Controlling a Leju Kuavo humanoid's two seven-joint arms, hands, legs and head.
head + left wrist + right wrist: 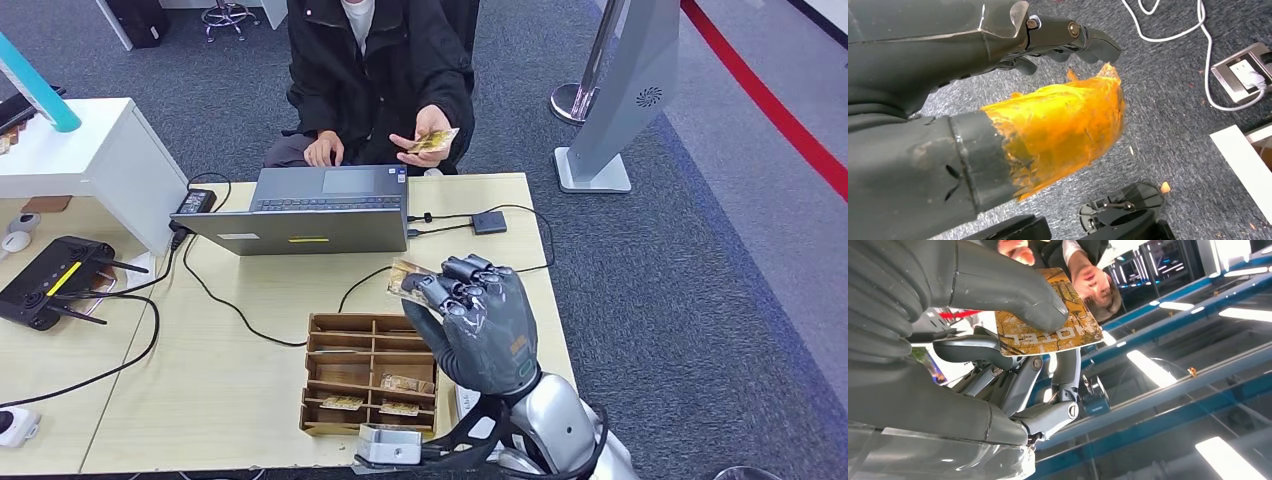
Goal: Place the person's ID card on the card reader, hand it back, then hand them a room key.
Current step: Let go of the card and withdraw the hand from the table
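Right hand (478, 325) raised above the tabletop (250, 300) near its right edge, pinching a room key (1048, 325) between thumb and fingers. Left hand (998, 100) over floor, fingers open, holding nothing. ID card (436, 141) in person's hand (425, 135) beyond the far edge.

Right hand (478, 322) raised above the desk (250, 300), wooden card tray (372, 375) just below it, open laptop (310, 210) standing between tray and person (380, 70), black cable (365, 275) crossing the bare desktop ahead, small black hub (489, 222) beside the laptop.
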